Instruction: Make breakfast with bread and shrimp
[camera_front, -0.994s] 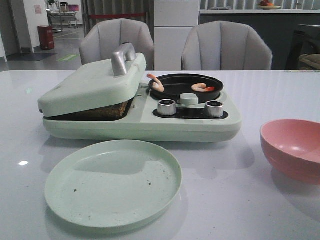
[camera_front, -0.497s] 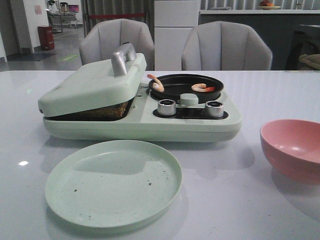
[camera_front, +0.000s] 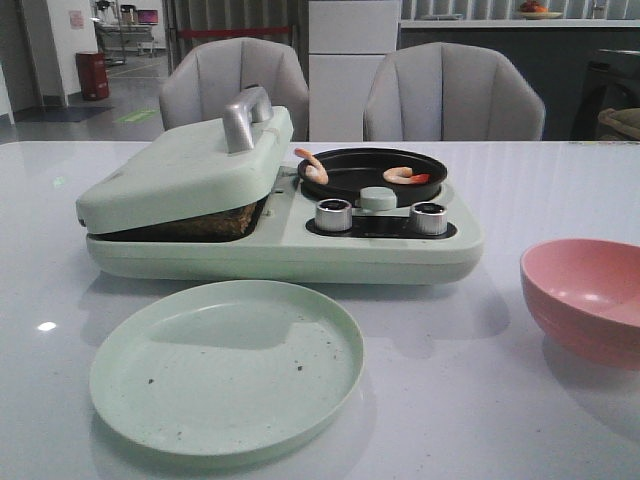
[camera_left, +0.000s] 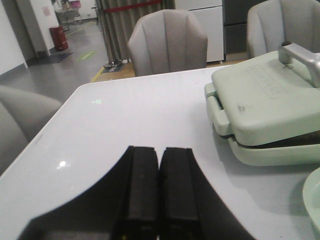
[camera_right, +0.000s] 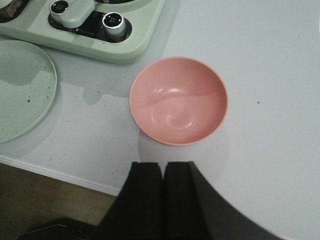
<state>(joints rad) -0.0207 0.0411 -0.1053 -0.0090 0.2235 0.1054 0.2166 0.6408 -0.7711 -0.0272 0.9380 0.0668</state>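
Observation:
Two pink-orange shrimp (camera_front: 312, 165) (camera_front: 406, 175) lie in the black round pan (camera_front: 372, 172) of a pale green breakfast maker (camera_front: 290, 245). Under its nearly closed lid (camera_front: 185, 170) a brown bread (camera_front: 215, 222) edge shows in the gap. My left gripper (camera_left: 160, 150) is shut and holds nothing, hovering over bare table left of the maker. Also shut and holding nothing, my right gripper (camera_right: 163, 164) hangs over the table's near edge, just short of the pink bowl (camera_right: 178, 100). Neither gripper shows in the front view.
A pale green plate (camera_front: 227, 364) with dark crumbs lies in front of the maker. The pink bowl (camera_front: 588, 295) sits at the right. Two silver knobs (camera_front: 333, 214) (camera_front: 428, 217) face the front. Two grey chairs (camera_front: 452, 92) stand behind the table.

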